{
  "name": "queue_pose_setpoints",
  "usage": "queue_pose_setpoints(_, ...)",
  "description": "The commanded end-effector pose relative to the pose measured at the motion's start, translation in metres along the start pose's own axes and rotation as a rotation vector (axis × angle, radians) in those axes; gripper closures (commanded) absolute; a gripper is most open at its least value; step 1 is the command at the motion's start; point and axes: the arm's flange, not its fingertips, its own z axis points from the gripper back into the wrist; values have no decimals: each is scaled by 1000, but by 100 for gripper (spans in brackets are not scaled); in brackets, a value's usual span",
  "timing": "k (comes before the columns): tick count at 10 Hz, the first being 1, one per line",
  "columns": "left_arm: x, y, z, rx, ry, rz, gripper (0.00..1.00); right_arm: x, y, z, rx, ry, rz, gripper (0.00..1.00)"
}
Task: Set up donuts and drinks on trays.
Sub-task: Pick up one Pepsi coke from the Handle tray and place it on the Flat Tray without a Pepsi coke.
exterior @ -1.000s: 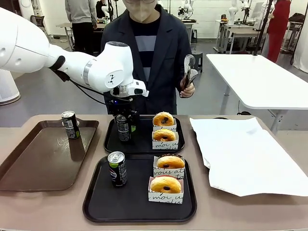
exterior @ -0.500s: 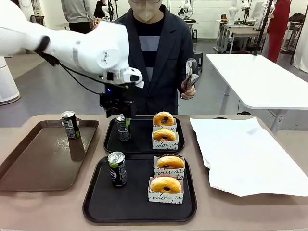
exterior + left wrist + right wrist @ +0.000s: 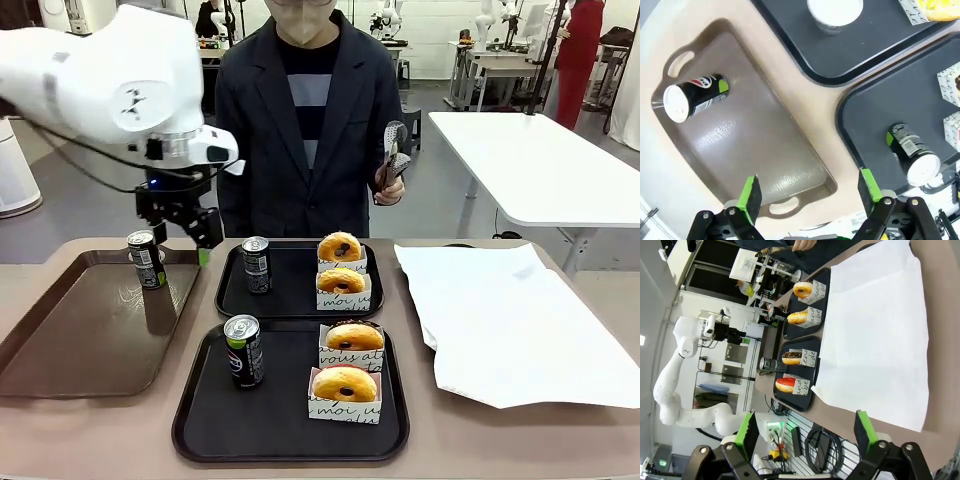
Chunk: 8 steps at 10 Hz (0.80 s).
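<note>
Across the bench (image 3: 110,430), both black trays (image 3: 290,420) hold donuts (image 3: 345,383) and cans (image 3: 243,350); our left hand (image 3: 182,232) hovers upper left, fully open, empty, clear of them.

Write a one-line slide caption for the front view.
Left end effector open above the brown tray; each black tray holds one can and two boxed donuts.

The brown tray (image 3: 755,150) lay under the left gripper (image 3: 810,192), whose jaws stood wide and empty. One can (image 3: 695,97) stood at its far end. Beside the brown tray, two black trays (image 3: 860,65) each held a can (image 3: 914,155).
</note>
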Motion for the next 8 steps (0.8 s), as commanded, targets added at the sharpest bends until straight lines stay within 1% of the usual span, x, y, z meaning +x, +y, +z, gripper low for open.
queue_pose_setpoints(1,-24,15,-8,-58,-109,2,0,2,0,0,24,-21,19,0)
queue_pose_setpoints(2,-31,21,-12,-62,-119,1,0,2,0,0,24,-21,19,0)
queue_pose_setpoints(3,-11,10,-5,-17,-38,13,0,2,0,0,24,-21,19,0)
queue_pose_setpoints(7,-11,10,-5,-17,-38,13,0,2,0,0,24,-21,19,0)
queue_pose_setpoints(8,-16,9,-9,-30,-52,0,0,2,0,0,24,-21,19,0)
